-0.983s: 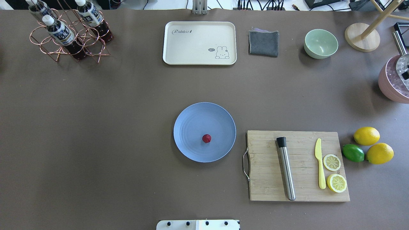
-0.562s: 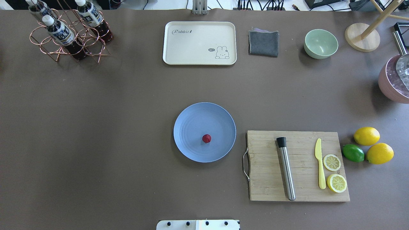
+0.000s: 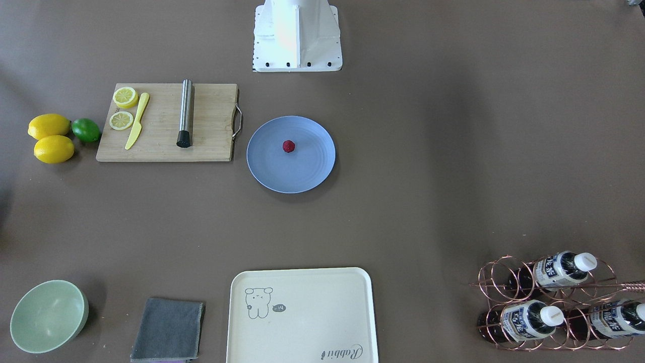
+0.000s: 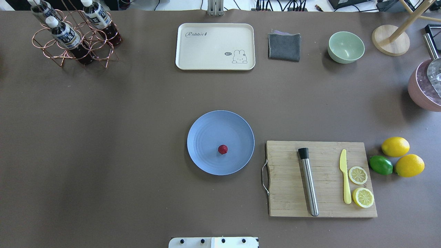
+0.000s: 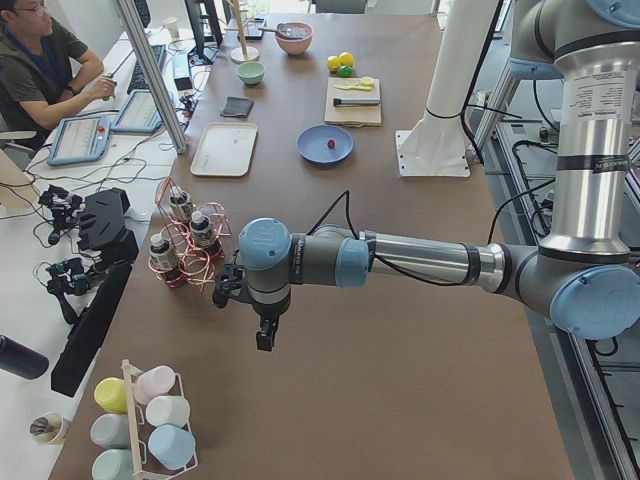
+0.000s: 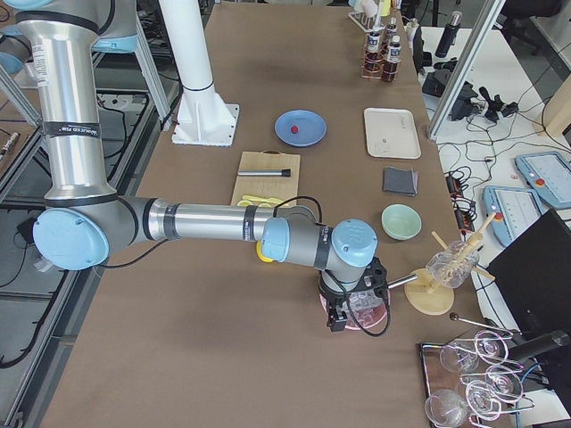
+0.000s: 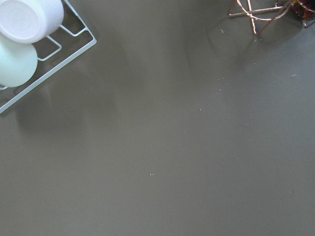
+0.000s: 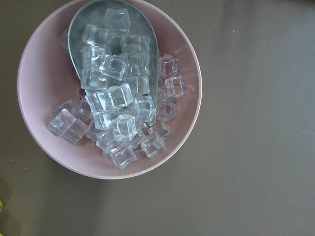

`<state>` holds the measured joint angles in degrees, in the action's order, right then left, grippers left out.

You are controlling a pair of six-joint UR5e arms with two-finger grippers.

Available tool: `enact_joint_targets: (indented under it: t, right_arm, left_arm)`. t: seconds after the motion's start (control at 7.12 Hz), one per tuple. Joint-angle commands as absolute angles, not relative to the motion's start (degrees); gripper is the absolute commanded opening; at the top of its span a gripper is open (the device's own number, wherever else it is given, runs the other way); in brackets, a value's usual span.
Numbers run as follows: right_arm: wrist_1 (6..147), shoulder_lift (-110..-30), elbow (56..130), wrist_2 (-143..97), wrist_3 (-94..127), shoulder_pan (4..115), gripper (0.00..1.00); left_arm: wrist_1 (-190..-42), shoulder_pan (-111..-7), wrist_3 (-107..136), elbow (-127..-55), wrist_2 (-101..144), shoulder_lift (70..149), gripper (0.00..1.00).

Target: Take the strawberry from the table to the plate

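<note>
The small dark red strawberry (image 4: pixel 223 149) (image 3: pixel 288 146) lies on the round blue-grey plate (image 4: pixel 210 129) (image 3: pixel 302 174), a little off its centre, in the middle of the brown table (image 4: pixel 120 137). Neither gripper is near it. My left gripper (image 5: pixel 262 338) hangs over the table's left end beside the bottle rack, and I cannot tell whether it is open or shut. My right gripper (image 6: pixel 337 319) hovers over the pink bowl of ice cubes (image 8: pixel 44 123) at the right end, its state also unclear. Neither wrist view shows any fingers.
Right of the plate is a wooden cutting board (image 4: pixel 286 193) with a steel muddler (image 4: pixel 308 182), yellow knife and lemon halves; two lemons (image 4: pixel 395 146) and a lime (image 4: pixel 380 165) lie beyond. At the far edge stand a cream tray (image 4: pixel 215 46), grey cloth, green bowl (image 4: pixel 346 47) and bottle rack (image 4: pixel 74 38).
A dark part of the right gripper over the pink bowl at the overhead view's right edge has slipped out of sight. Strawberry and plate have not moved.
</note>
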<state>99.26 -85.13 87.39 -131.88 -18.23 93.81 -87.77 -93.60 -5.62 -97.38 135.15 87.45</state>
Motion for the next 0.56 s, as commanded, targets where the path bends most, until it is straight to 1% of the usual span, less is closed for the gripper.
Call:
enact_joint_targets:
  t: [0.0, 0.42]
  right_arm:
    - [102.7, -83.1, 87.6, -131.9, -18.1, 93.9, 1.00]
    - [102.6, -83.1, 87.9, -132.1, -17.9, 93.7, 1.00]
  left_arm:
    - [-88.2, -94.3, -5.5, -97.6, 135.3, 86.5, 0.97]
    - [-88.2, -94.3, -5.4, -97.4, 135.2, 86.4, 0.97]
